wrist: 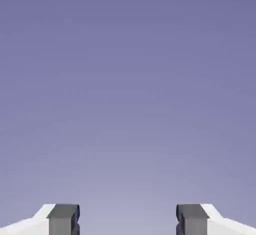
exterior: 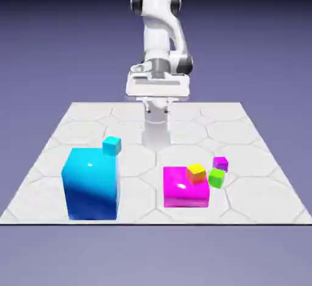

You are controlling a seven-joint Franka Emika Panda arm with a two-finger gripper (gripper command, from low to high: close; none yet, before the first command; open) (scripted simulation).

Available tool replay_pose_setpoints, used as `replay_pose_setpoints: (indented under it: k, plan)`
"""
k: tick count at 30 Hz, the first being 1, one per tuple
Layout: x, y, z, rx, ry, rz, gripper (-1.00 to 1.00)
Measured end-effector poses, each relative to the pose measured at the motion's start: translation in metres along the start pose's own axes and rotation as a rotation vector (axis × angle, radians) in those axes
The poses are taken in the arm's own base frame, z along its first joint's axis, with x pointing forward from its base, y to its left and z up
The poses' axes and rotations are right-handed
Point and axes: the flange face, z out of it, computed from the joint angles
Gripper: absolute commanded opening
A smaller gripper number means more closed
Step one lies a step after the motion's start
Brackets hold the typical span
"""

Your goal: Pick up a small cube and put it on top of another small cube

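Note:
The small magenta-purple cube point(exterior: 220, 163) rests on the table at the exterior view's right, just behind a tiny green cube. The small cyan cube point(exterior: 111, 145) lies left of the middle, on top of the big cyan block's far corner. My gripper point(exterior: 157, 89) hangs high above the table's far edge, well away from both cubes. In the hand view my gripper point(wrist: 128, 221) is open: the two grey fingertips point(wrist: 63, 220) stand wide apart with only the blue-violet backdrop between them. No cube shows in the hand view.
A big cyan block point(exterior: 91, 183) stands at the front left. At the front right is a big magenta block point(exterior: 186, 187) with a tiny yellow-orange cube point(exterior: 196, 173) on its top. The tiny green cube point(exterior: 217, 177) lies beside that block.

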Motion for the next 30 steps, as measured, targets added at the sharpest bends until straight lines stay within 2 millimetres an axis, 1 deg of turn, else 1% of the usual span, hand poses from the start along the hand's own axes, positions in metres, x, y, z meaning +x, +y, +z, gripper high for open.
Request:
replay_pose_setpoints:
  k: [3,7,12,13,14,17,21,25,30]
  plan:
    - [-0.030,-0.026,0.034,-0.094,-0.139,-0.121,0.00]
    - [-0.077,-0.054,0.074,-0.224,-0.307,-0.288,0.00]
    - [-0.146,-0.079,0.114,-0.395,-0.486,-0.504,0.00]
    - [-0.165,-0.086,0.119,-0.425,-0.519,-0.560,0.00]
    - [-0.176,-0.087,0.127,-0.464,-0.548,-0.595,0.00]
    - [-0.222,-0.095,0.141,-0.567,-0.627,-0.734,0.00]
    - [-0.277,-0.098,0.157,-0.710,-0.709,-0.904,0.00]
    - [-0.334,-0.098,0.166,-0.847,-0.764,-1.082,0.00]
    - [-0.401,-0.093,0.169,-1.014,-0.793,-1.299,0.00]
